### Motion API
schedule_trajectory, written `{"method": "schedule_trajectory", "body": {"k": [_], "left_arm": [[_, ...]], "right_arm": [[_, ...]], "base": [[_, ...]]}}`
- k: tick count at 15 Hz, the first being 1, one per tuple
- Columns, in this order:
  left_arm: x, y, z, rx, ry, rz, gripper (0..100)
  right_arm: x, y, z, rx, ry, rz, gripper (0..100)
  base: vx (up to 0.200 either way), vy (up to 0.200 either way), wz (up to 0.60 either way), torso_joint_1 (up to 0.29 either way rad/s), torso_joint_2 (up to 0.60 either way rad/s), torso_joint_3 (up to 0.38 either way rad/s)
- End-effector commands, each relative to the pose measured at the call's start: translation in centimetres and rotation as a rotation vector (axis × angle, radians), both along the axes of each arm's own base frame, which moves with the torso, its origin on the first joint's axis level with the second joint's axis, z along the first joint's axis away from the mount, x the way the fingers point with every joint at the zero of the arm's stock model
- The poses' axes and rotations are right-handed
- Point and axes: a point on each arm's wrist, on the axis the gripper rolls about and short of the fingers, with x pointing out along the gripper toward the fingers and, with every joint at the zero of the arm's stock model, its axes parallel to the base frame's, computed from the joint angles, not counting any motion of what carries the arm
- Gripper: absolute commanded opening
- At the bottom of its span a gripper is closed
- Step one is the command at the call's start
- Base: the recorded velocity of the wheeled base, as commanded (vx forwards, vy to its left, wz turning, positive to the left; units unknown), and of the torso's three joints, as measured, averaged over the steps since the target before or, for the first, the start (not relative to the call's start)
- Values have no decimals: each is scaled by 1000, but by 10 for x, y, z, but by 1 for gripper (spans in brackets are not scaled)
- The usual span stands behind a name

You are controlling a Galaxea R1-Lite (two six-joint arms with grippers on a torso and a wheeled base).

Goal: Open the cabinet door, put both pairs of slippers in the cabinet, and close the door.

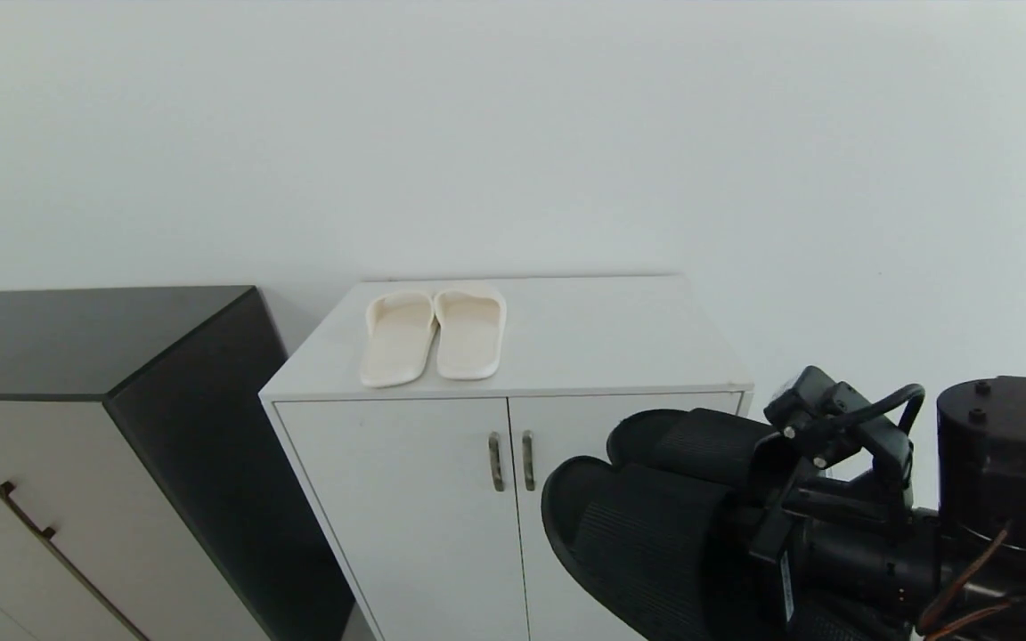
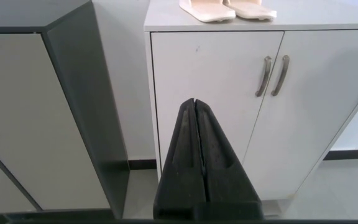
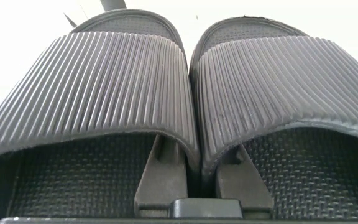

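Far left: dark cabinet (image 1: 183, 418), black top and side, pale front. It stands just beside the white cabinet (image 1: 602, 338), with a narrow gap between the two. Plain white wall (image 1: 513, 133) behind both.

Left claw (image 2: 196, 149): fingers pressed together, nothing held between them. In the left wrist view it sits low in front of the white cabinet's left door (image 2: 210, 87), apart from it, with pale floor (image 2: 138, 186) beneath.

White cabinet: two doors, both shut. Two slim metal handles (image 1: 496, 461) stand upright side by side at the middle seam, one on each door.

Cream slippers (image 1: 433, 336): the pair lies flat on the cabinet top, on its left half, soles down. They lie side by side and touching, near ends close to the front edge. The left one is angled slightly outward.

Black slippers (image 1: 647, 534): the pair is held in the air in front of the right door (image 1: 566, 427), hiding its lower part in the head view. They sit side by side with ribbed straps up, toes pointing away from the arm. Not in the cabinet.

Right claw (image 1: 767, 512): clamped on the black slippers. The right wrist view shows one finger (image 3: 160, 183) pushed in under each strap, with the two touching inner walls of the pair pinched between the fingers
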Motion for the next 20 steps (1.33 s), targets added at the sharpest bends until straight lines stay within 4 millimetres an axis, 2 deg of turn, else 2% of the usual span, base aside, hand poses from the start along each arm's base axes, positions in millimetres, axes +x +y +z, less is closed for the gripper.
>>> {"method": "schedule_trajectory", "body": {"k": [1,4,6,20], "left_arm": [[0,0,0,-1,1,1,0],[0,0,0,-2,1,1,0],[0,0,0,-1,1,1,0],[0,0,0,-1,1,1,0]], "right_arm": [[4,0,-8,-29,18,-27,0],[9,4,-20,-72,40,-64,0],[9,4,-20,-73,41,-64,0],[10,5,-24,-83,51,-64,0]], "base": [[0,0,0,0,0,0],[0,0,0,0,0,0],[0,0,0,-139,305,173],[0,0,0,-190,493,302]]}}
